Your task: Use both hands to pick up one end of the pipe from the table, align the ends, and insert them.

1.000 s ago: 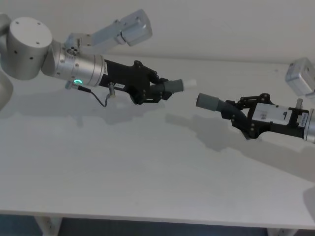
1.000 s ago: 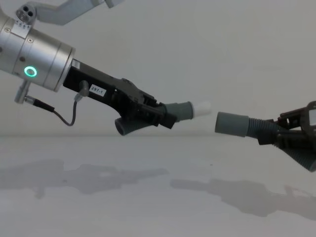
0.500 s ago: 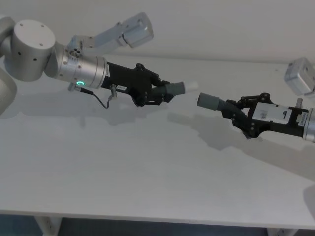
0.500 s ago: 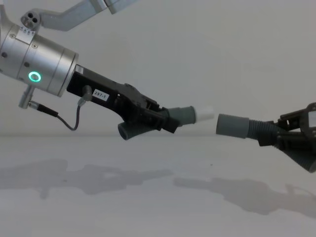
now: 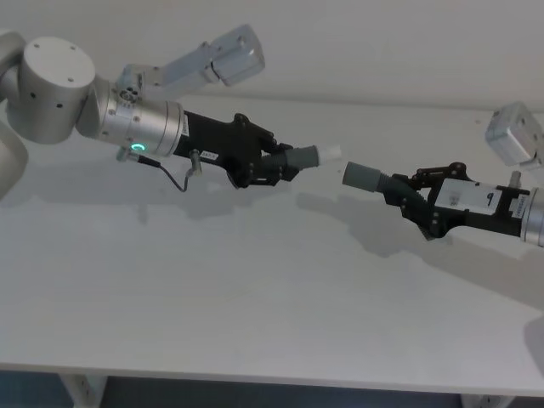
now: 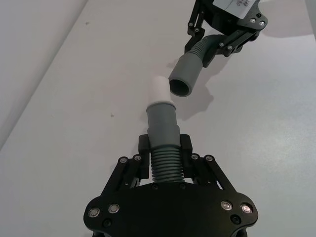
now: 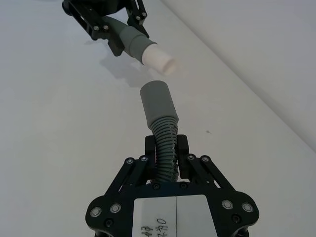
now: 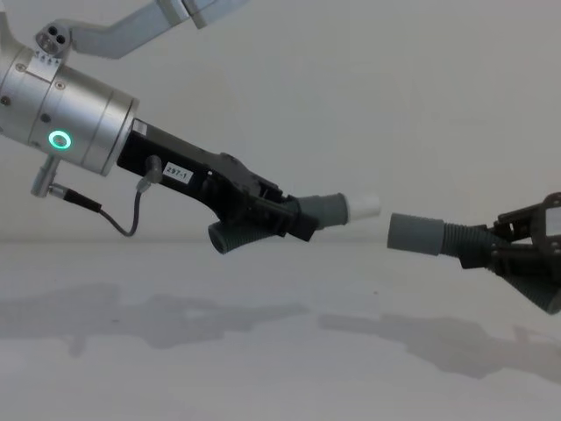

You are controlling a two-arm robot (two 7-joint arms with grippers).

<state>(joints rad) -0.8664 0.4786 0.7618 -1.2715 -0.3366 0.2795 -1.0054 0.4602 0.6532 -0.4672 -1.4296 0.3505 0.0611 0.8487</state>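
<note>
Both pipe pieces hang in the air above the white table (image 5: 255,289). My left gripper (image 5: 285,163) is shut on the ribbed middle of the left pipe piece (image 8: 329,209), whose white-tipped narrow end (image 5: 330,152) points right. My right gripper (image 5: 406,195) is shut on the ribbed part of the right pipe piece, whose wide grey socket end (image 5: 361,177) points left. The two ends face each other with a small gap. In the left wrist view the white tip (image 6: 159,89) sits just beside the socket mouth (image 6: 185,79), slightly offset and not inside. In the chest view the socket (image 8: 416,234) lies a little lower than the tip (image 8: 364,207).
A plain pale wall stands behind the table. The table's front edge (image 5: 272,378) runs along the bottom of the head view. Grey upper-arm links show at the back left (image 5: 229,51) and far right (image 5: 514,136).
My left gripper has shifted slightly right with its piece. The right piece has sunk a little and edged right. The gap between the ends stays small.
</note>
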